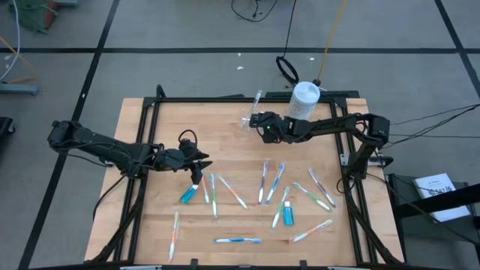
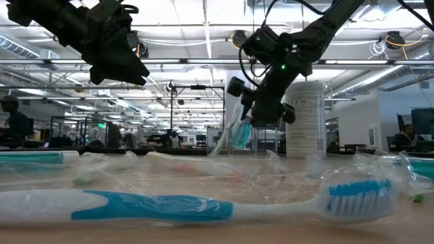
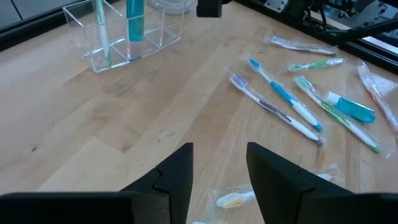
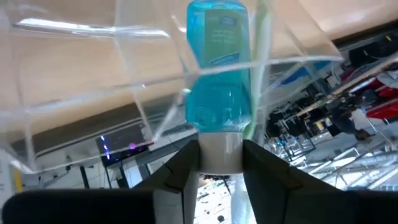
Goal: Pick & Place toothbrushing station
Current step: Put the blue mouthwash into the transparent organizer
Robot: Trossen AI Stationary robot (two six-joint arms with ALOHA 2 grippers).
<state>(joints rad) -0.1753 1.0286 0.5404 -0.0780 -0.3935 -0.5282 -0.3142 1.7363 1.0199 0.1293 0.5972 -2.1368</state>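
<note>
The right gripper has its jaws pinched on the white cap of a tube inside the clear holder near the tabletop's far edge. Letting go early could tip the holder; a bottle crowds it. The left gripper hovers, jaws apart and empty, over loose brushes.

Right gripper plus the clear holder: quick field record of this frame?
right gripper: shut on toothpaste tube, white cap between the fingers, tube standing in the clear holder
holder contents: that tube and one toothbrush
holder place: far edge of table, beside white bottle
left gripper: open, empty, above table
</note>
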